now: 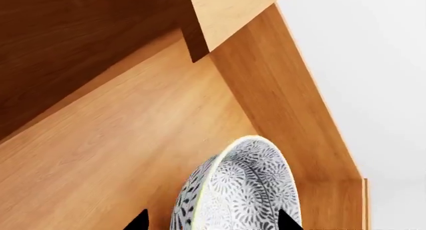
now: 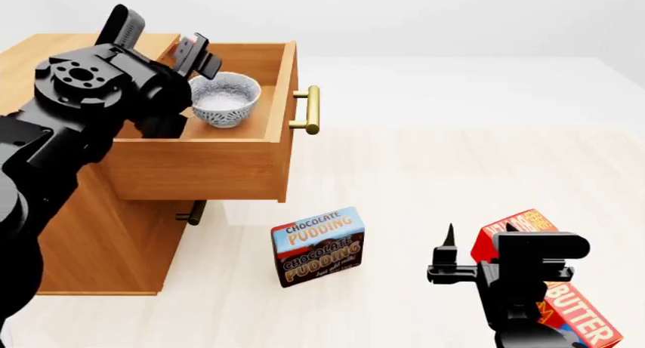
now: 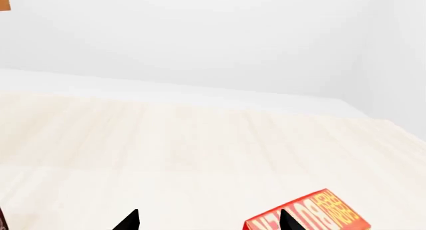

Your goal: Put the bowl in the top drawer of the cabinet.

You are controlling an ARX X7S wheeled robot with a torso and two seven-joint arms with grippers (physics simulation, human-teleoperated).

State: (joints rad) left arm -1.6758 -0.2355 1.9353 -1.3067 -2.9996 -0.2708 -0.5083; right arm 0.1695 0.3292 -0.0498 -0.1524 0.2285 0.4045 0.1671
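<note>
Left wrist view shows the left gripper (image 1: 209,221) with its fingertips spread on either side of the small white floral-speckled ceramic bowl (image 1: 240,190). Beneath it lies the pulled-out light-brown wooden top drawer (image 2: 217,163) of the orange-toned wooden cabinet (image 2: 96,235). Well apart, the right gripper (image 2: 452,250) hangs open above the red butter box (image 2: 564,306).

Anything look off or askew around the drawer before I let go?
Nothing damaged or spilled. The bowl sits upright inside the open top drawer at the left claw. The pudding box and butter box just lie on the floor.
</note>
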